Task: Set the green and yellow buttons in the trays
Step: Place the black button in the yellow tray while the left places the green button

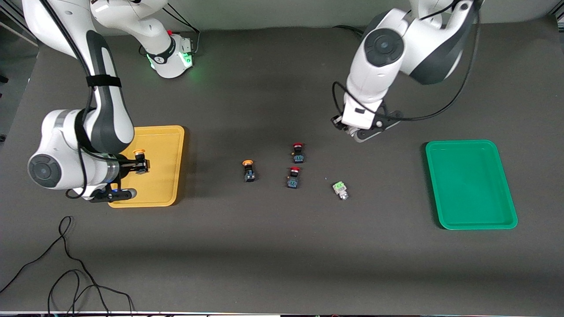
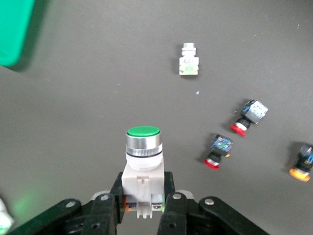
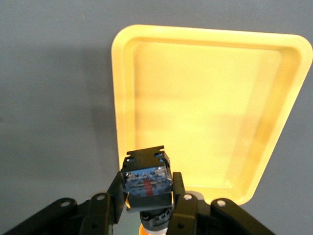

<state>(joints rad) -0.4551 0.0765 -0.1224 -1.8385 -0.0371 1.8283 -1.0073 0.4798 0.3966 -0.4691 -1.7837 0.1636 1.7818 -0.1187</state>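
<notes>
Green button on the bench: it is seen lying on its side nearest the front camera, between the red pair and the green tray, untouched.

Yellow button on the bench: it is seen a little farther back, toward the right arm's end, cap pointing away from the front camera.

Red buttons: two are left in the middle of the bench, one just nearer the camera than the other; they are no part of the job.

Right hand: it is clenched on a yellow-capped button, held over the yellow tray; in the right wrist view the button's long axis runs along the fingers, and the tray floor is shown bare below it.

Left hand: it is closed on a green-capped button, held upright over bare bench, well apart from the green tray.

Deciding relation: the green tray is judged to lie toward the left arm's end and nearer the camera than the left hand, so a carry is still needed; the right hand is judged ready to lower and let go.
</notes>
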